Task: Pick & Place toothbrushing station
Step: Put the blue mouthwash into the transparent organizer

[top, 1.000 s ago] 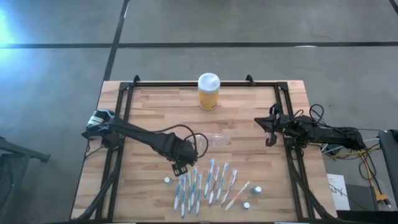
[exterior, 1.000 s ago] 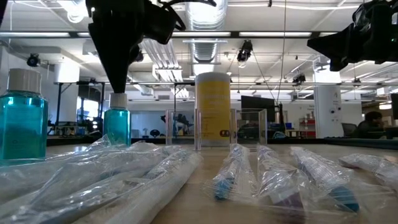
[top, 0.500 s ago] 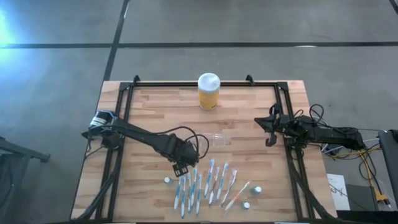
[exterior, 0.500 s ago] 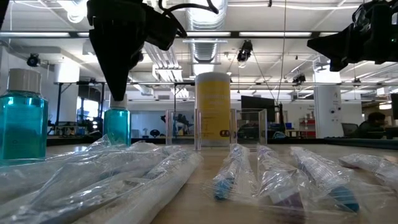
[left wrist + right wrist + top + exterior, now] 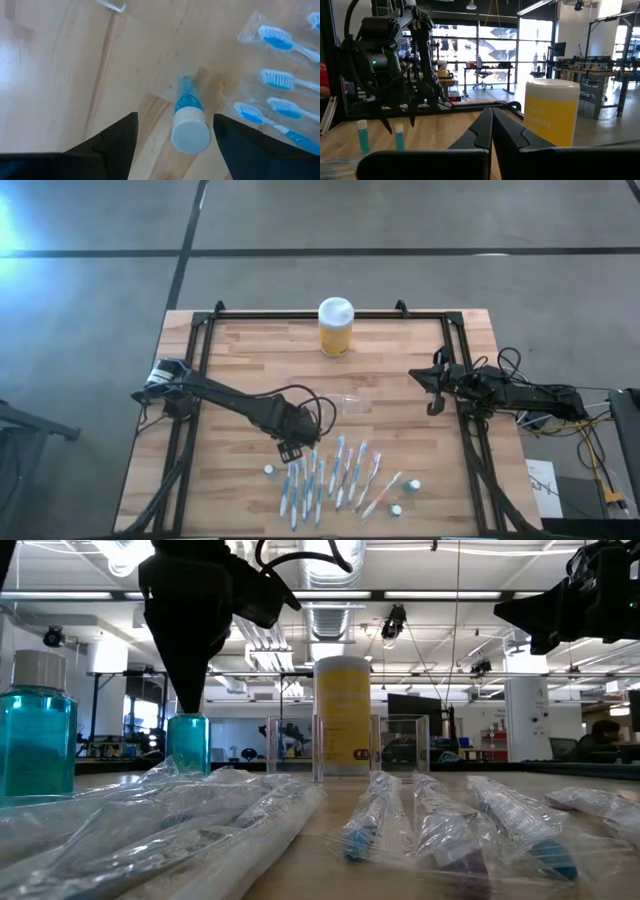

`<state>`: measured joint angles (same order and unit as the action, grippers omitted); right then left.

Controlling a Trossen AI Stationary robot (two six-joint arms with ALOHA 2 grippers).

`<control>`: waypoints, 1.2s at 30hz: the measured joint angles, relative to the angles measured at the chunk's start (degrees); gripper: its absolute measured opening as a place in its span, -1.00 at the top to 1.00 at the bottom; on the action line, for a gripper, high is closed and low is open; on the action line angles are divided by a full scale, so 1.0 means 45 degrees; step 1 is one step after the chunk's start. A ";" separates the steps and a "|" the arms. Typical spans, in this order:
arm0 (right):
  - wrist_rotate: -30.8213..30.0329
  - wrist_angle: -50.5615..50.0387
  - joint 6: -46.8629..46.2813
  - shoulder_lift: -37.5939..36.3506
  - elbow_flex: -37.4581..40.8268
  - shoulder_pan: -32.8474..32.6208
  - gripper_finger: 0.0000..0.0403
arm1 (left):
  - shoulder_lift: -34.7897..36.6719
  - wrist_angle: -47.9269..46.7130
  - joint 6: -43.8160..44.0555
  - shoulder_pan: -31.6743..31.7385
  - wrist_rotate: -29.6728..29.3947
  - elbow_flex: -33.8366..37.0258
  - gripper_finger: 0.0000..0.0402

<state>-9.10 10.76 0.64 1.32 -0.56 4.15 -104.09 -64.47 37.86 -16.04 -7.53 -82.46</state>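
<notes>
Standing toothbrushing station (image 5: 350, 403), crosswise, upright.

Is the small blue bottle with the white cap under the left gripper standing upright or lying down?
Upright: the small blue bottle stands cap-up on the wooden table, between the open left gripper's fingers.

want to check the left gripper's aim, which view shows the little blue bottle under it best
The left wrist view: the blue bottle stands white-capped between the open left gripper. The low view shows its side, cap hidden; the right wrist view shows it small; from above it is hidden by the left arm.

Station (image 5: 349, 404) between jar (image 5: 335, 326) and toothbrushes (image 5: 330, 477)
</notes>
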 joint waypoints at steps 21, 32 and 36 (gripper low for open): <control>0.0000 0.0001 0.0000 -0.0008 0.0005 0.0003 0.96 | 0.0010 0.0102 -0.0488 0.0070 0.0311 0.0075 0.52; 0.0004 0.0019 0.0398 -0.0005 0.0005 -0.0001 0.96 | 0.2594 0.0344 -0.2306 0.0243 -0.0776 -0.0281 0.52; 0.0004 0.0015 0.0490 0.0005 0.0005 -0.0001 0.96 | 0.4601 0.1317 -0.3262 0.0299 -0.0925 0.0594 0.52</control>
<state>-9.08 10.83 2.85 1.34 -0.54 4.14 -83.39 -58.54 23.18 -14.69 -11.69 -79.79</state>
